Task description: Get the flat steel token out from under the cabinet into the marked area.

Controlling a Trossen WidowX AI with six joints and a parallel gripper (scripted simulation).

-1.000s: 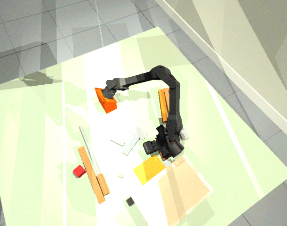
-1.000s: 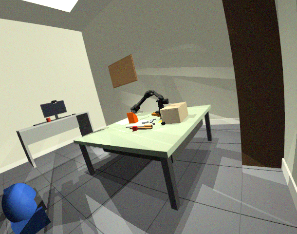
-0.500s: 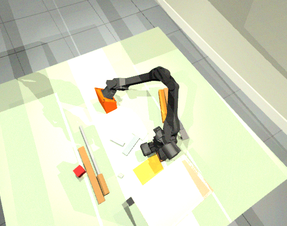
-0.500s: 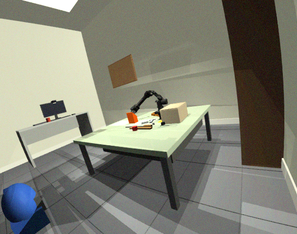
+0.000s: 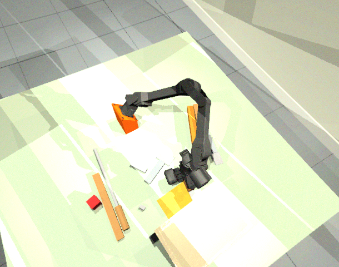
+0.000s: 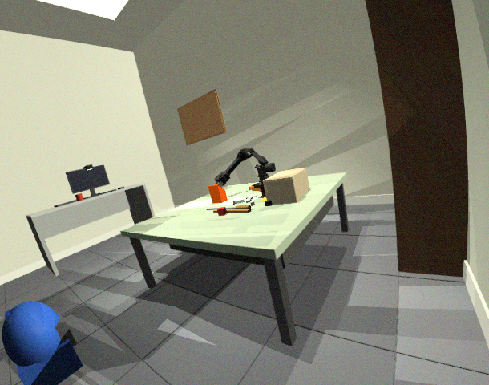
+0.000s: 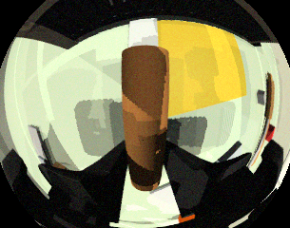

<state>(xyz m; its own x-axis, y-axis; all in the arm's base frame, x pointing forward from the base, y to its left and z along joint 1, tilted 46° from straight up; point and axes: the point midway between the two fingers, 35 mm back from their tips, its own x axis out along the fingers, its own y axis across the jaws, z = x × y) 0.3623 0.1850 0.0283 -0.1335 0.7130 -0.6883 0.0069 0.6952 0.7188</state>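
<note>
With the pincer [image 5: 175,173] clamped on the brown wooden stick [image 7: 145,108], its tip should be kept low towards the tan box cabinet [image 5: 178,247], where the unseen flat steel token presumably lies.
</note>
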